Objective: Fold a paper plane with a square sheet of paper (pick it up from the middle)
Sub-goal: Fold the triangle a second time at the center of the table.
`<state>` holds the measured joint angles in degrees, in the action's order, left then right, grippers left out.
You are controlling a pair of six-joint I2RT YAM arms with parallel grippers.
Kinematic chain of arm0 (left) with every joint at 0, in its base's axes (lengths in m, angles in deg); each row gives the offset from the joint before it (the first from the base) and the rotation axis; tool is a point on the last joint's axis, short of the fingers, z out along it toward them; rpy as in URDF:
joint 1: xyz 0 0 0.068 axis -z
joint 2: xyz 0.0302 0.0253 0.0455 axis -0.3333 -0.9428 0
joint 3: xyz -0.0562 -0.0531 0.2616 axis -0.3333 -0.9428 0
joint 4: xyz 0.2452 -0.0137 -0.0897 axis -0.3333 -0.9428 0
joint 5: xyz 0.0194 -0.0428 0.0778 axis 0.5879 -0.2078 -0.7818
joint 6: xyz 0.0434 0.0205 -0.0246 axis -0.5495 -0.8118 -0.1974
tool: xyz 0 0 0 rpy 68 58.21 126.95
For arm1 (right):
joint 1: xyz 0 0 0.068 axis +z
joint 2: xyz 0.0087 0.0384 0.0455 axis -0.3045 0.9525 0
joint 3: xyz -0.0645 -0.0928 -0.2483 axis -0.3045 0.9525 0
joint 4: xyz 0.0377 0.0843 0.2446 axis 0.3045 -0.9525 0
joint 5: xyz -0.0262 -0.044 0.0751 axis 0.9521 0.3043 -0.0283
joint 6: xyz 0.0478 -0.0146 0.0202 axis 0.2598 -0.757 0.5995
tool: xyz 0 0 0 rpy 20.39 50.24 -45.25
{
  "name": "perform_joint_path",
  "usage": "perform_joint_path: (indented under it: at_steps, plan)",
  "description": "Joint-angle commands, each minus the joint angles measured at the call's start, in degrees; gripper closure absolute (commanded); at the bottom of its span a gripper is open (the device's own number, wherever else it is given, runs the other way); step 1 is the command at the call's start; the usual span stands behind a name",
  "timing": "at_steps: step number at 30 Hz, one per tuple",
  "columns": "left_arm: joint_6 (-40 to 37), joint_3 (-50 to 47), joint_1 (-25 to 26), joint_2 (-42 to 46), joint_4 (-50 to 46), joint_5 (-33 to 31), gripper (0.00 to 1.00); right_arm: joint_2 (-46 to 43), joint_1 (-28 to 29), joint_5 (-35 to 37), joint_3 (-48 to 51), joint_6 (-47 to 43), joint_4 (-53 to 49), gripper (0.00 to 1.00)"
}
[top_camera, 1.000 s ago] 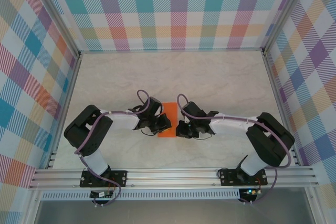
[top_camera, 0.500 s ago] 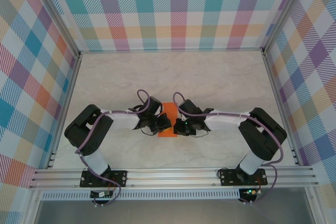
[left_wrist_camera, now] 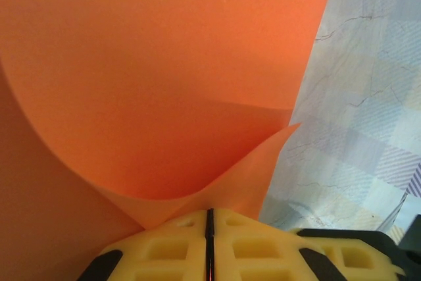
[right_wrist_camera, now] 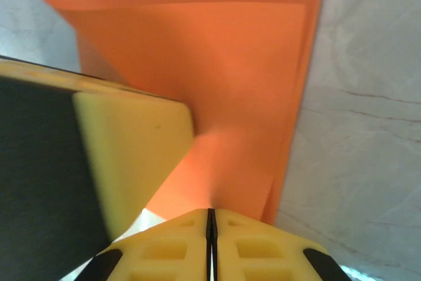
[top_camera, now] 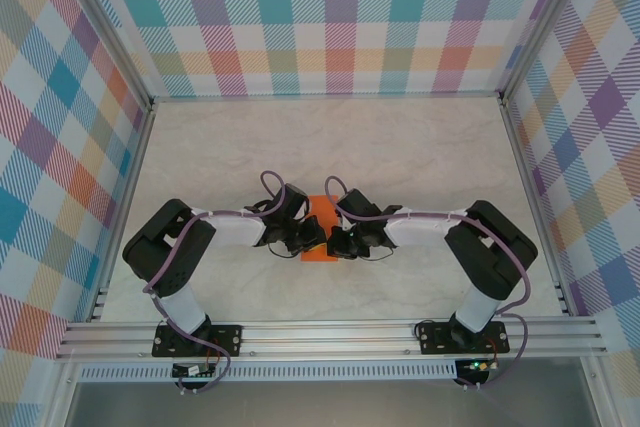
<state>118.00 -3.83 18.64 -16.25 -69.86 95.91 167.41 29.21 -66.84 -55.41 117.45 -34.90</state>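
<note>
Left pincer (left_wrist_camera: 209,231): jaws together, nipped on an edge of the square sheet of paper (left_wrist_camera: 164,64). Ahead of the tips the sheet bows up and away, curled but not creased. I judge the nip is there to carry one flap over.

Between my two pincers the sheet rests partly on the table (top_camera: 400,147).

Right pincer (right_wrist_camera: 211,231): jaws also together, clamped on a raised ridge of the sheet just ahead of the tips, probably steadying the fold line. No plane shape yet.

On pale marbled surface (top_camera: 420,147): bright orange square paper sheet (top_camera: 318,255); L hand (top_camera: 312,237) + R hand (top_camera: 336,244) meet over it, tips close. Plaid walls (top_camera: 330,17) on 3 sides.
</note>
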Motion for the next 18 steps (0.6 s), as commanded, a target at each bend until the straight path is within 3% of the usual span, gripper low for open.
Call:
perform_joint_path:
  at_steps: [1, 9, 18]
  plan:
    - [0.1, 0.7, -0.7, -1.5, -2.1, -3.2, 0.89, 1.2, 0.1, 2.5, -0.4, -0.1, -1.5, 0.9]
    - [-4.3, 2.1, -1.8, -0.8, -2.9, -4.5, 0.85, 1.0, 0.1, 5.0, 2.6, 0.8, -5.1, 0.9]
    - [-12.7, 2.9, -6.6, -2.0, -1.0, -3.1, 0.84, 0.9, 0.1, 5.5, 4.0, 1.3, -7.1, 0.9]
